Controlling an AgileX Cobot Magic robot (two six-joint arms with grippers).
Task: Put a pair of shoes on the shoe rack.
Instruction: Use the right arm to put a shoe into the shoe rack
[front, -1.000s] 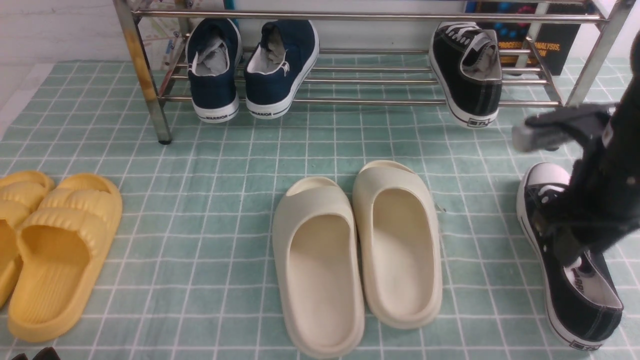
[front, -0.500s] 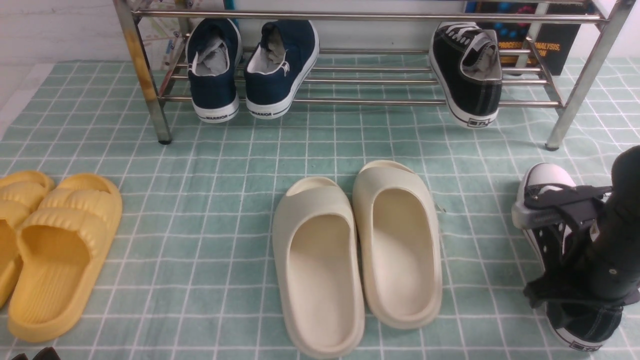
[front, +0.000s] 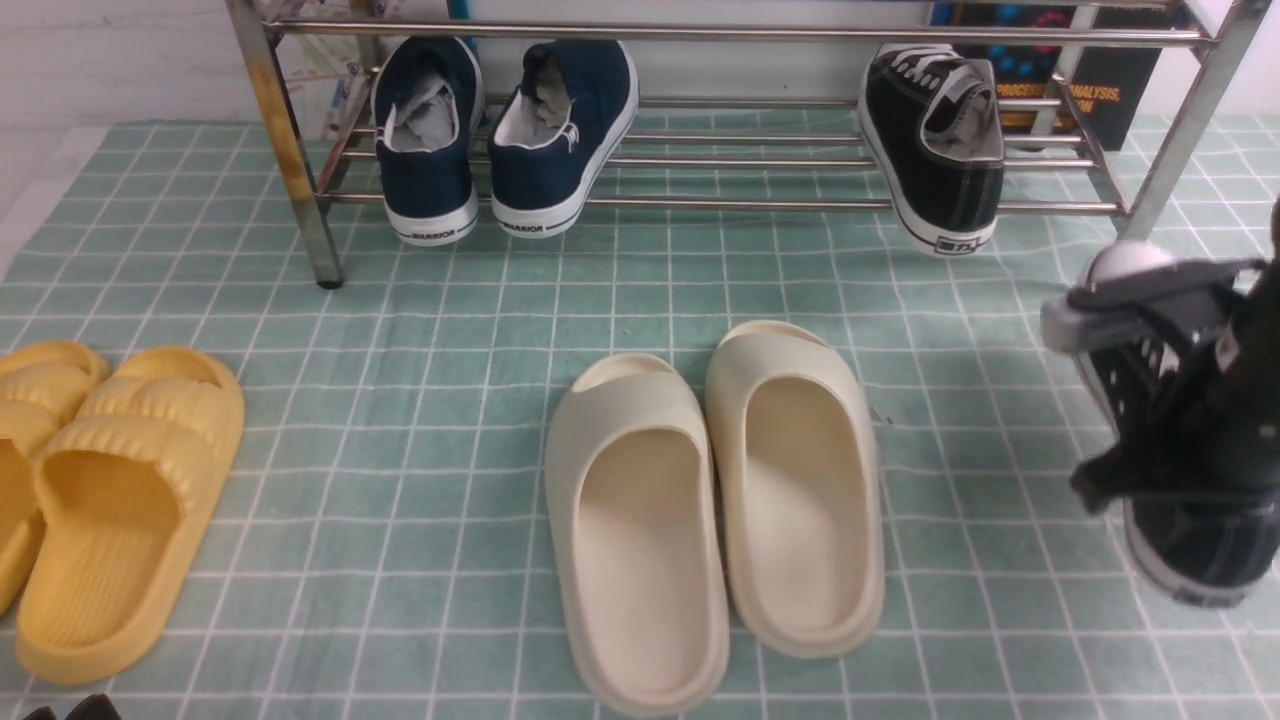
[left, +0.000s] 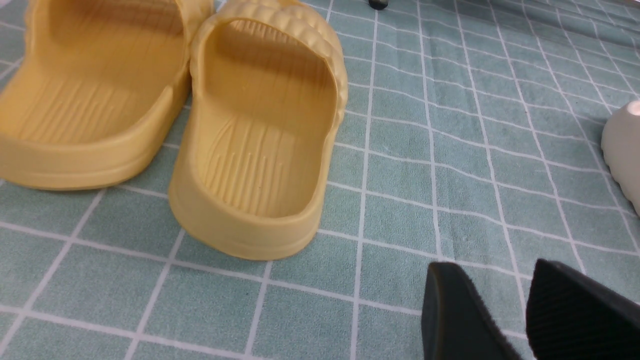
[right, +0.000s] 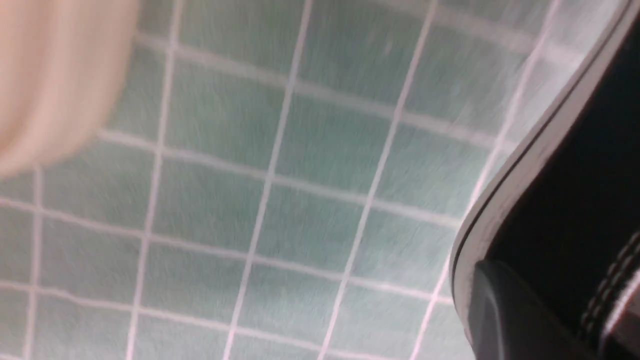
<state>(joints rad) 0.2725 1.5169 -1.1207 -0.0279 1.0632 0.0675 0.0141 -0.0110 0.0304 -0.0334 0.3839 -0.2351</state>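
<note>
The green checked cloth (front: 450, 330) covers most of the floor and runs out of the front view at the left, right and bottom. The shoe rack (front: 283, 150) stands along the far edge. Its top is cut off, and the right arm hides the foot of its right front post.

The yellow slides (front: 120, 500) lie at the left, the outer one cut by the frame edge. The cream slides (front: 800, 480) sit side by side in the middle, with bare cloth between them and the rack. The navy sneakers (front: 565, 130) fill the left of the lower shelf. One black sneaker (front: 940, 150) rests at the right of the shelf, its heel overhanging the front bar, with free bar on both sides of it.

The second black sneaker (front: 1190, 540) is at the right edge, toe tilted up and mostly hidden by the arm. Its heel is off the cloth. The right gripper (front: 1170, 470) is clamped on it. The right wrist view is blurred and shows only one dark finger (right: 510, 315) against the sneaker's side.

The left gripper (left: 512, 320) hangs low near the yellow slides, jaws apart and holding nothing.
</note>
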